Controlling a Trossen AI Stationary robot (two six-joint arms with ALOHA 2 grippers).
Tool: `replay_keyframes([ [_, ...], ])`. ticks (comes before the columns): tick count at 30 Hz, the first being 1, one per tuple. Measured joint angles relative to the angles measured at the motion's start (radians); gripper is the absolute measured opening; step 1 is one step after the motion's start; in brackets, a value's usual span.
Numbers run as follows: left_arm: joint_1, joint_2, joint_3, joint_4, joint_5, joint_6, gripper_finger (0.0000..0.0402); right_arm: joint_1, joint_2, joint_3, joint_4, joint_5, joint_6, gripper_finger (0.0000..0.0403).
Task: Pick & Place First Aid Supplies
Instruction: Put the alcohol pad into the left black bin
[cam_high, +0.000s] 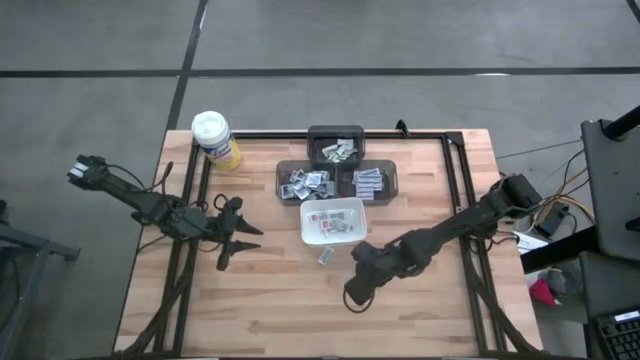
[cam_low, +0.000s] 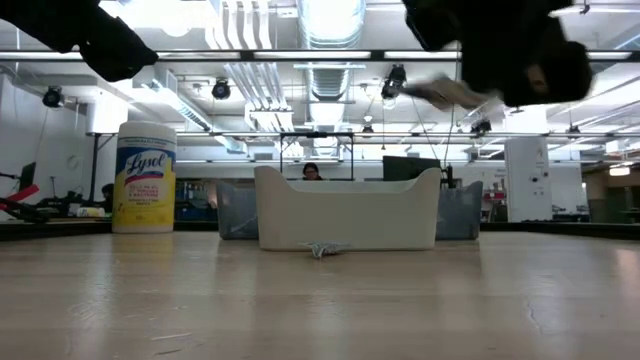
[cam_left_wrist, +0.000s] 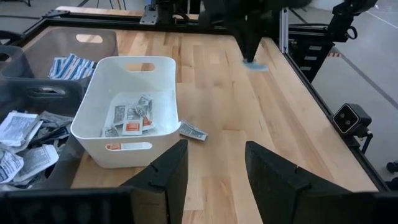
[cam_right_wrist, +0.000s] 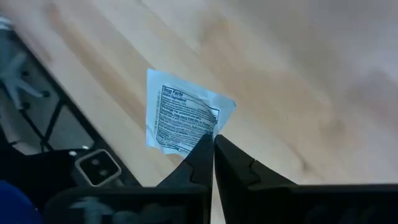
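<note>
Right gripper (cam_right_wrist: 213, 144) is clamped on one small flat white packet with blue print (cam_right_wrist: 181, 118), pinching its corner between the fingertips; the packet sticks out past the tips, raised clear of the light wooden tabletop (cam_high: 420, 300). In the high view that gripper (cam_high: 352, 297) sits over the near-middle of the table, nearer than the white rectangular plastic dish (cam_high: 333, 221) and slightly to its right. The left wrist view shows the same packet (cam_left_wrist: 254, 64) hanging off the right arm's tip, apart from the dish. The dish holds several more white and grey packets (cam_left_wrist: 129, 117), some with red print. One loose packet (cam_left_wrist: 193, 130) lies flat on the wood just beside the dish's near edge. Beyond the dish, dark translucent bins (cam_high: 337, 180) hold more packets. A yellow wipes canister with a white lid (cam_high: 214, 138) stands at the far left of the table. Left gripper (cam_high: 226, 243) hangs left of the dish, fingers (cam_left_wrist: 168, 171) spread apart, holding nothing.
</note>
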Motion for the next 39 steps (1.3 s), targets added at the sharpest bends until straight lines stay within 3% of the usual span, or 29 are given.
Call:
replay_keyframes([
  [10, 0.000, 0.007, 0.000, 0.010, 0.000, -0.161, 0.0154, -0.001, -0.059, 0.001, 0.147, 0.365, -0.192, 0.0008],
  [17, 0.000, 0.076, 0.000, 0.155, 0.000, -0.253, 0.0154, -0.036, -0.056, 0.001, 0.194, 0.548, -0.225, 0.0008],
  [28, 0.002, 0.239, 0.001, 0.371, -0.016, -0.306, 0.0154, -0.111, -0.038, 0.007, 0.415, 0.641, -0.452, 0.0008],
  [39, 0.021, 0.293, 0.002, 0.533, -0.093, -0.338, 0.0170, -0.126, 0.048, 0.171, 0.405, 0.681, -0.626, 0.0008],
])
